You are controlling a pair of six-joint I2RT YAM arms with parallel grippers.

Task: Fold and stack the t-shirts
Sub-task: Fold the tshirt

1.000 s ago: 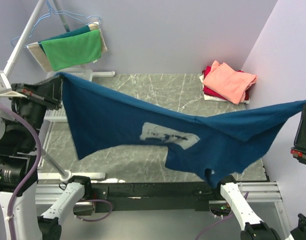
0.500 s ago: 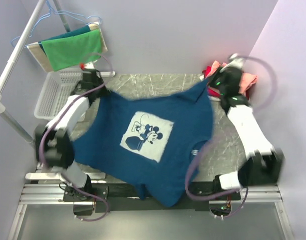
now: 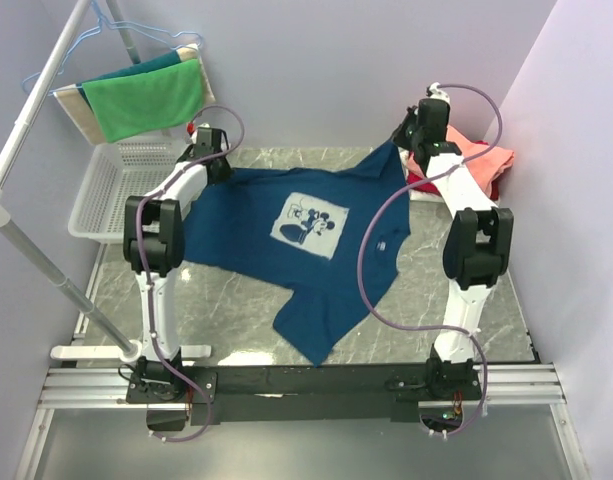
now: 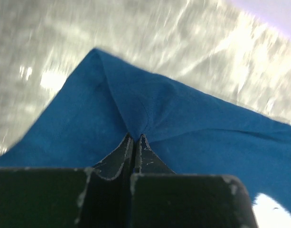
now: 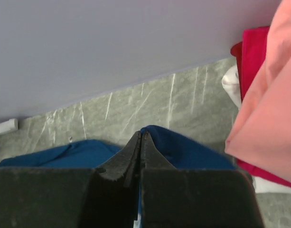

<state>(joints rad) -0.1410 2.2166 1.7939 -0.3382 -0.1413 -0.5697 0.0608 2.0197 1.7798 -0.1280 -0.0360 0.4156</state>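
A navy-blue t-shirt point(image 3: 316, 260) with a pale cartoon-mouse print lies spread on the marble table, print up, a sleeve pointing toward the near edge. My left gripper point(image 3: 214, 163) is shut on its far left corner; in the left wrist view the cloth point(image 4: 183, 118) bunches at the tips of the left gripper point(image 4: 136, 137). My right gripper point(image 3: 404, 140) is shut on the far right corner, with blue cloth point(image 5: 192, 149) pinched at the right gripper's point(image 5: 141, 134) tips. Folded salmon-pink point(image 3: 464, 160) and red point(image 3: 422, 183) t-shirts are stacked at the back right.
A white mesh basket point(image 3: 111, 190) sits at the back left, beneath a green cloth point(image 3: 146, 100) on a hanger. A white pole point(image 3: 36, 250) slants along the left side. The purple wall stands just behind both grippers. The folded pink shirt point(image 5: 266, 109) lies close to the right gripper.
Both arms moved inward and down over the table, carrying the navy shirt. It went from hanging stretched in the air to lying spread on the table.
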